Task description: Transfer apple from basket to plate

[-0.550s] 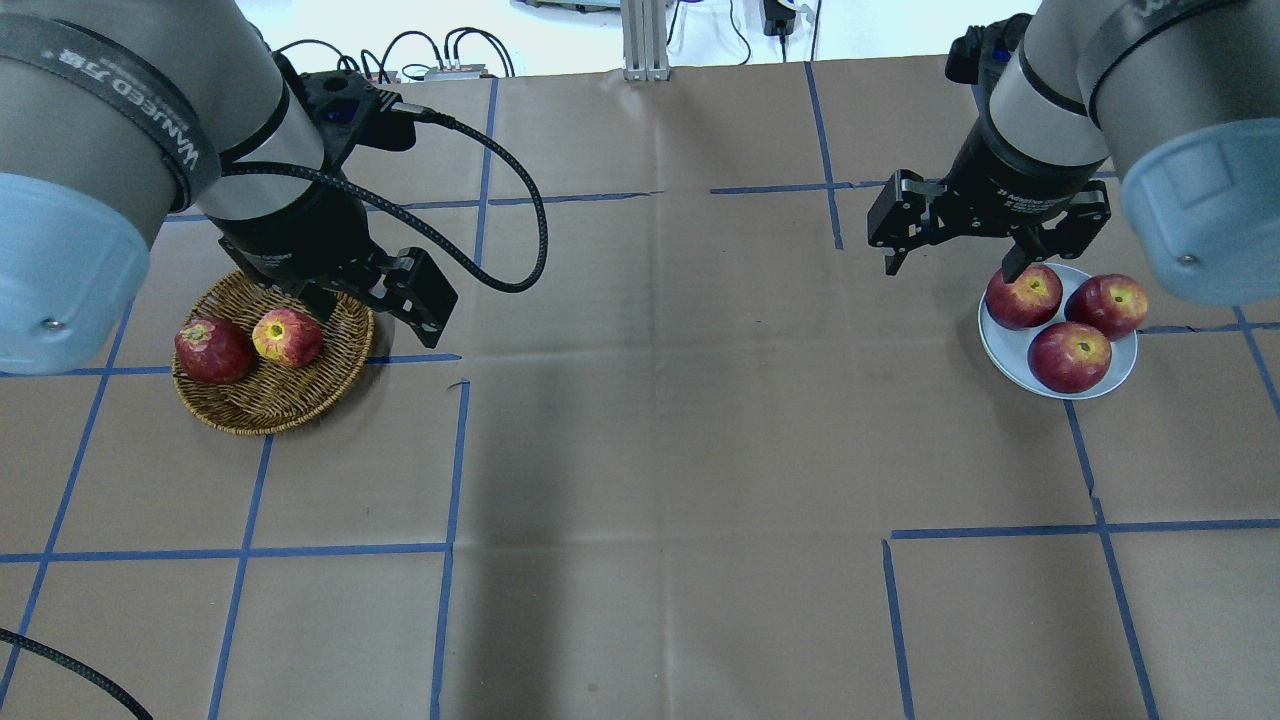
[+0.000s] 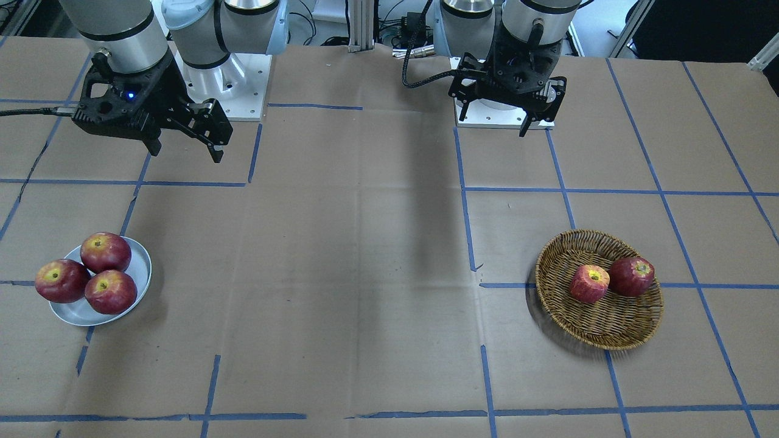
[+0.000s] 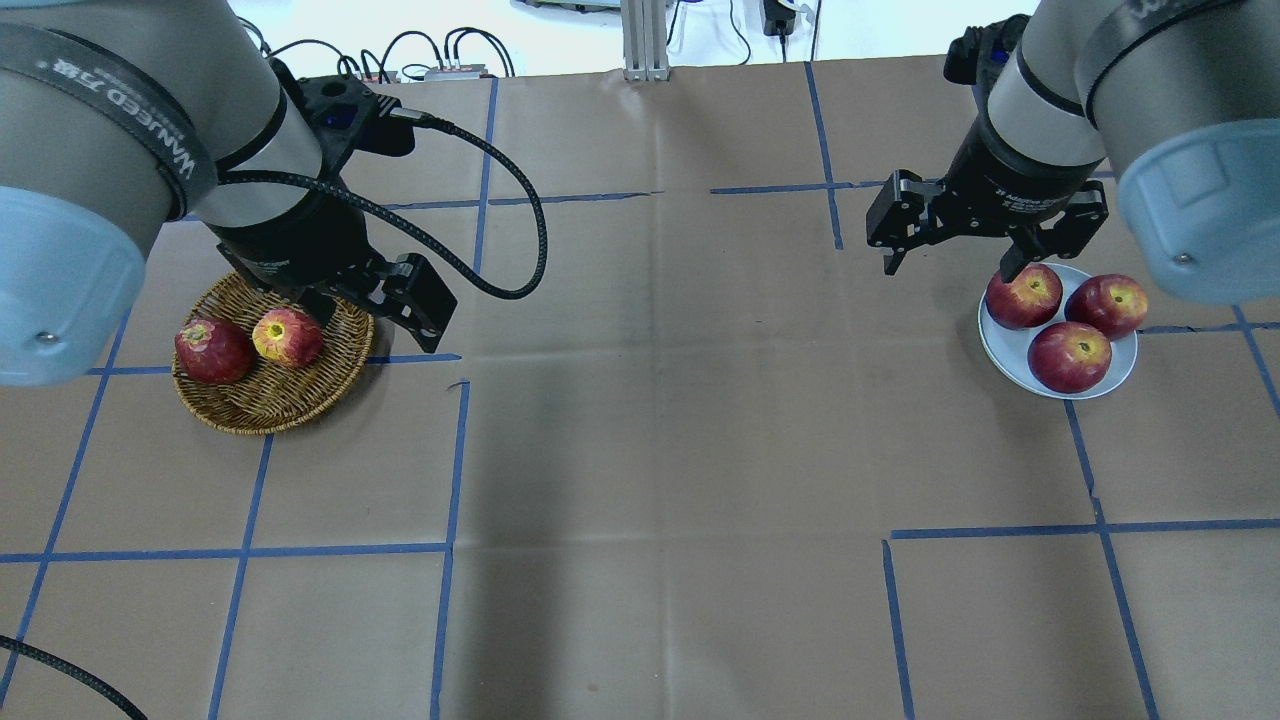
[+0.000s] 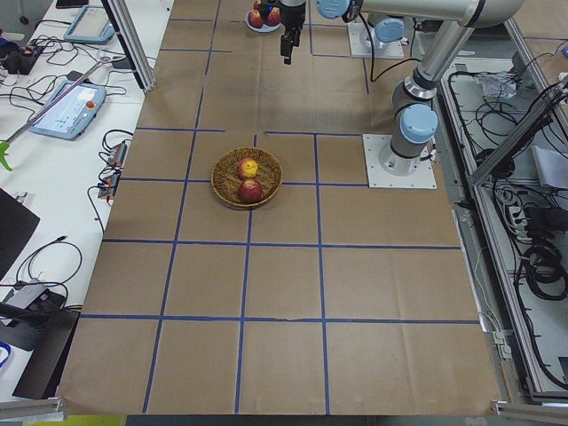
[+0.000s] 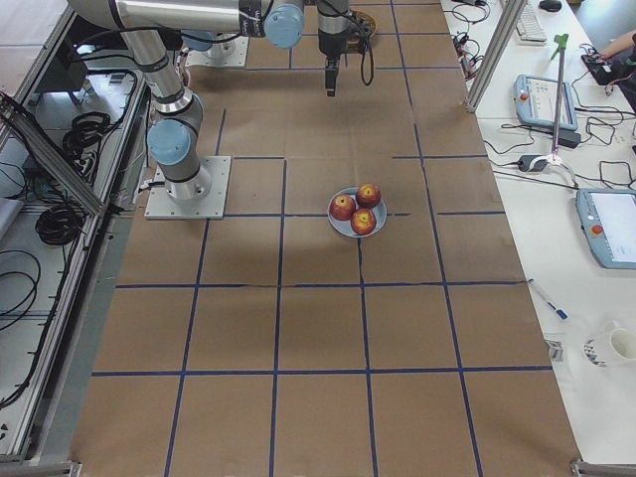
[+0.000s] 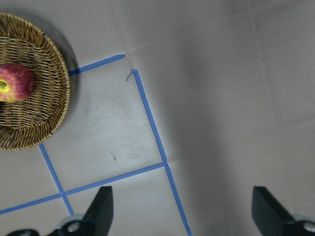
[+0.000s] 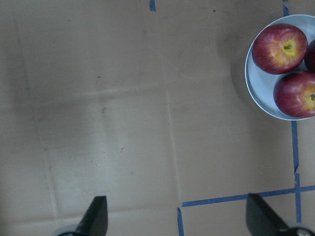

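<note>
Seemingly we've not begun: apple [image 3: 287, 337] lies in basket [image 3: 265, 405], left of overhead view; plate [image 3: 1003, 346] far right; both jaws open, empty

Black band [image 3: 130, 105], left arm [image 3: 60, 140]: "WANJEED" in white capitals, then more characters too small to make out.
Housing of the right gripper [image 3: 948, 270]: one line of small white print, "Adaptive" just legible.
Dark band [image 3: 1135, 25], right arm [image 3: 1180, 110]: white letters, cut off, unreadable.

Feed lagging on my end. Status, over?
Left gripper open, empty, high beside basket. Right gripper open, empty. Apple in basket, against darker apple. Plate crowded: three apples.
</note>
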Robot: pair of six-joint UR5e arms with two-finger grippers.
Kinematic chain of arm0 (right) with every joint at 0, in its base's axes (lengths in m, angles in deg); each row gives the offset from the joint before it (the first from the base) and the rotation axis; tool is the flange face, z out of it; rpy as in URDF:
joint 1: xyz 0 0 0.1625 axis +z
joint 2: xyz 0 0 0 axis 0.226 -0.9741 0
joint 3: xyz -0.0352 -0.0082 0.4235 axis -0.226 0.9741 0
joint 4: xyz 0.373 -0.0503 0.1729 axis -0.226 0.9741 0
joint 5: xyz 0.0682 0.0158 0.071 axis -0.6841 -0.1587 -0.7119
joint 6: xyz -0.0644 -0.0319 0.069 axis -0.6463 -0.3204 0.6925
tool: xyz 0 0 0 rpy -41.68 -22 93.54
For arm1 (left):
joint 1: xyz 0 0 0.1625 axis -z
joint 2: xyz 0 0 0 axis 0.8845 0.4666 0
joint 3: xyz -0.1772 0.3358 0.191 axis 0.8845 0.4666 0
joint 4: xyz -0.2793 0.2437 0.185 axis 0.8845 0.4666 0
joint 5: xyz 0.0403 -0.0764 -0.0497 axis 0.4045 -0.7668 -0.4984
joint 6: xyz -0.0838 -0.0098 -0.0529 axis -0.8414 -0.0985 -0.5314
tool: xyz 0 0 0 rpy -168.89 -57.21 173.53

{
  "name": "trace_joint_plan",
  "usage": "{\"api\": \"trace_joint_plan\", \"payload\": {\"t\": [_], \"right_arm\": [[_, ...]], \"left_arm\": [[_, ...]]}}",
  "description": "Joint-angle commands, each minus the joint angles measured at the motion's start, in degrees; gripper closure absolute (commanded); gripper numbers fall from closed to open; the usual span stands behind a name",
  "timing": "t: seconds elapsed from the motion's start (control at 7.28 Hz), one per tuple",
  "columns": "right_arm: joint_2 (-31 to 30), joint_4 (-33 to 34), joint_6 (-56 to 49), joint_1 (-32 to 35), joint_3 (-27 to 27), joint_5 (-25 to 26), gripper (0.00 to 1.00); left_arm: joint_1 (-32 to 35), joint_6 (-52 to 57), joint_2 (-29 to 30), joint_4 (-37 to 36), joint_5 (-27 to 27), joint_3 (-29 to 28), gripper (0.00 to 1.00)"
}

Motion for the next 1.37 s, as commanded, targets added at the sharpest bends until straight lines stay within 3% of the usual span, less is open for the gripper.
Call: {"api": "trace_joint_plan", "payload": {"t": [0.0, 1.1, 1.24], "right_arm": [[0.0, 0.0, 0.1, 0.0, 0.0, 0.0, 0.0], [0.0, 0.1, 0.0, 0.0, 0.0, 0.0, 0.0], [0.0, 0.1, 0.0, 0.0, 0.0, 0.0, 0.0]], "left_arm": [[0.0, 0.0, -0.3, 0.0, 0.1, 0.0, 0.01], [-0.2, 0.5, -0.3, 0.8, 0.2, 0.3, 0.01], [-0.3, 6.4, -0.7, 0.6, 2.3, 0.7, 0.01]]}}
